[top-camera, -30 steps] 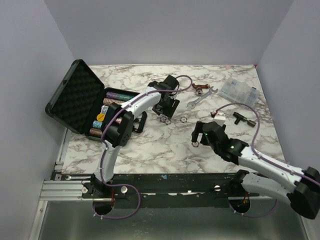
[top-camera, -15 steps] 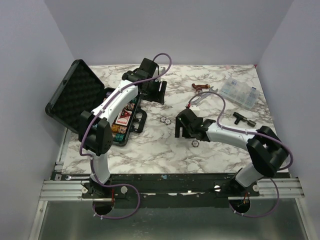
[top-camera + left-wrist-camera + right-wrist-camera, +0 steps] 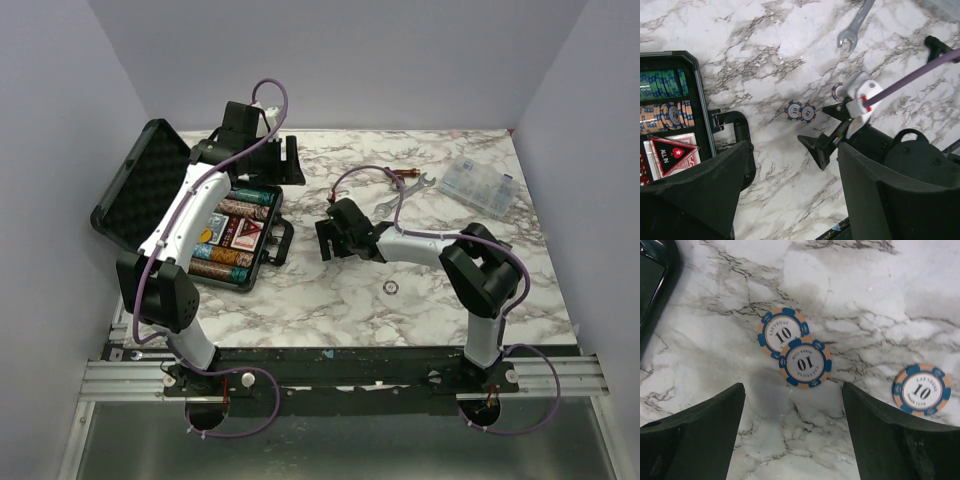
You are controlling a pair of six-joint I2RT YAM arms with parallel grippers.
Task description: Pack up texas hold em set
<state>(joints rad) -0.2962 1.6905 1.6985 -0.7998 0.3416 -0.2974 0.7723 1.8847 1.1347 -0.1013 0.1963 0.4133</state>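
Observation:
The black briefcase (image 3: pixel 150 190) lies open at the left, its foam lid tilted back. Its base holds rows of chips (image 3: pixel 232 262) and a red card deck (image 3: pixel 245 235) with a triangular "ALL IN" disc (image 3: pixel 670 152). My left gripper (image 3: pixel 290 165) is open and empty, high above the table behind the case. My right gripper (image 3: pixel 325 240) is open and empty, low over two overlapping orange-and-blue "10" chips (image 3: pixel 795 347) beside the case handle (image 3: pixel 737 135). A third chip (image 3: pixel 921 389) lies to their right. Another chip (image 3: pixel 389 288) lies further forward.
A silver wrench (image 3: pixel 400 195) and a small red part (image 3: pixel 403 173) lie behind the right arm. A clear compartment box (image 3: pixel 480 185) stands at the back right. Grey walls enclose the marble table (image 3: pixel 330 300).
My left arm has swung from over the loose chips back and left to behind the case. My right arm has reached left from the front right to the two chips by the case handle.

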